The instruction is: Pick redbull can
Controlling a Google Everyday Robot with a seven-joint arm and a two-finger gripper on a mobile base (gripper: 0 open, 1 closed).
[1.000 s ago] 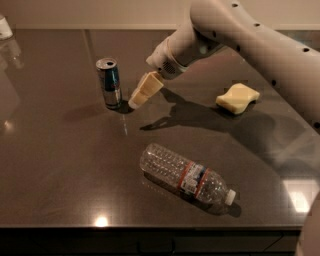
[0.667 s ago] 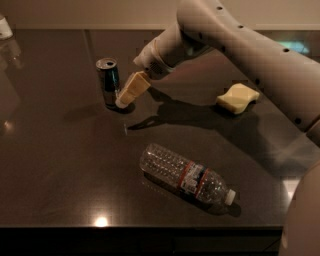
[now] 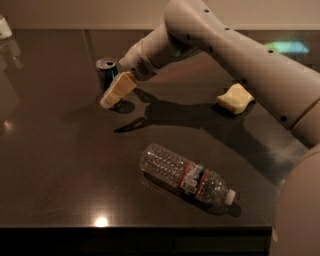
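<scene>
The slim metal redbull can (image 3: 105, 76) was dark blue on its side, with a silver top. The pale cream gripper (image 3: 111, 96) was just in front of the can, low over the tabletop. The big round robot arm (image 3: 240, 55) was off-white with small dark dots. The flat shiny tabletop (image 3: 60, 165) was dark brown, with a bright white spot of light near its front edge and a green-blue glow at the far right. The clear plastic bottle (image 3: 167, 167) had a bumpy pattern, a label with a red band, and a white cap. The soft lumpy sponge (image 3: 235, 98) was light yellow. The wall (image 3: 75, 12) behind was pale beige.
</scene>
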